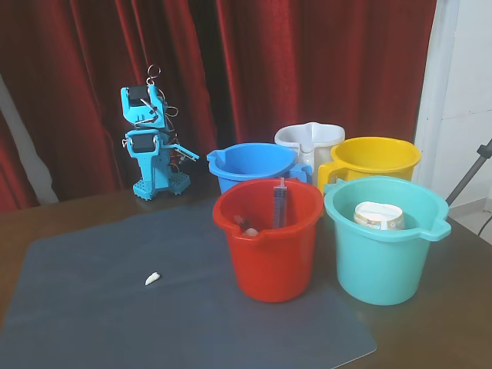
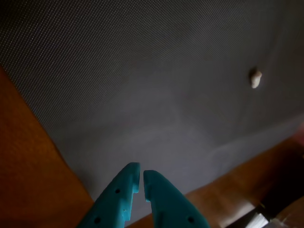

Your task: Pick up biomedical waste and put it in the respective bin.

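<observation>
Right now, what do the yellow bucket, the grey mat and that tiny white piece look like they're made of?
Yellow bucket: moulded plastic, seemingly; smooth, slightly glossy, with a one-piece handle.
Grey mat: thin and matte; the wrist view shows a fine dotted weave, so fabric-topped rubber or similar, I'd guess.
Tiny white piece: off-white, tapered and hard-looking, tooth-like; too small to tell the material.

My brown wooden table (image 1: pixel 461 307) carries a gray mat (image 1: pixel 115 307), where the small off-white tooth-like piece (image 1: pixel 152 278) lies beside the red bucket (image 1: pixel 269 246).
</observation>
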### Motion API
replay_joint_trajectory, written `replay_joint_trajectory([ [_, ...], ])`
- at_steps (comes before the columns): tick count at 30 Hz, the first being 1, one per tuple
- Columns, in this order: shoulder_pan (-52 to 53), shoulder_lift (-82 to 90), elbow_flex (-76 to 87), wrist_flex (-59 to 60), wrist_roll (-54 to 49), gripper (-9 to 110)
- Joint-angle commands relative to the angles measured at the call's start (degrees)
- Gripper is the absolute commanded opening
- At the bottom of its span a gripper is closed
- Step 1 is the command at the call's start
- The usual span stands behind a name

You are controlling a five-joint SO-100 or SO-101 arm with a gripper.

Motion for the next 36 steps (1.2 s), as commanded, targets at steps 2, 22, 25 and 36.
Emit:
replay_joint_trajectory([
  [2, -0.09, -0.44, -0.26, -0.09, -0.26, 0],
  [22, -0.09, -0.44, -0.26, -0.09, -0.26, 0],
  [25, -0.09, -0.44, -0.26, -0.09, -0.26, 0],
  [36, -0.09, -0.44, -0.18, -2.02, -0.35, 0],
])
